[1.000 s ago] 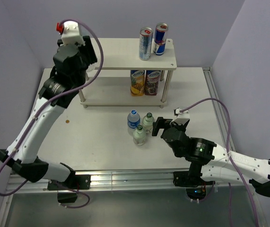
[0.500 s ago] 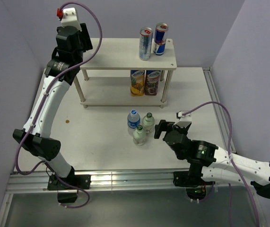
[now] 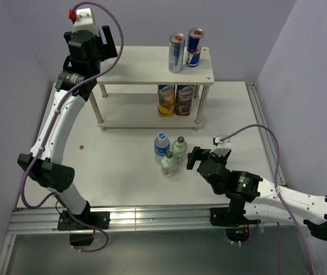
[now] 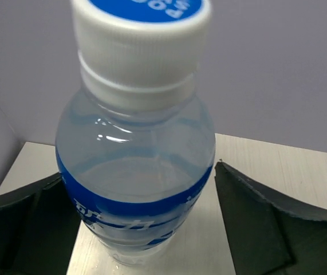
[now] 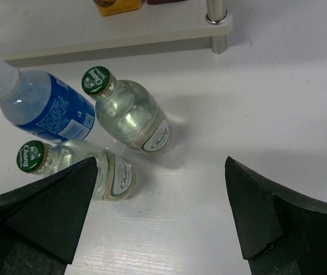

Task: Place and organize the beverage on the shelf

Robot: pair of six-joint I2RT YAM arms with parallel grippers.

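Observation:
A clear water bottle (image 4: 134, 166) with a blue label and white cap stands upright on the pale top board of the shelf (image 3: 146, 66). My left gripper (image 4: 139, 172) is open around it, and board shows between the bottle and the right finger (image 4: 255, 223). From above, the left gripper (image 3: 103, 43) sits over the shelf's left rear corner and hides that bottle. My right gripper (image 3: 193, 157) is open and empty, low over the table. It is just right of a blue-label water bottle (image 5: 43, 109) and two green-capped glass bottles (image 5: 132, 117) (image 5: 89, 169).
Two tall cans (image 3: 176, 52) (image 3: 194, 47) stand at the right end of the shelf's top board. On the lower board, two juice cartons (image 3: 166, 99) (image 3: 185, 99) stand at the right. A silver shelf leg (image 5: 216, 23) is ahead of my right gripper. Walls close in on both sides.
My left arm has shifted level over the shelf's left rear corner, and its jaws have opened wider around the water bottle. The right gripper has shifted slightly toward me.

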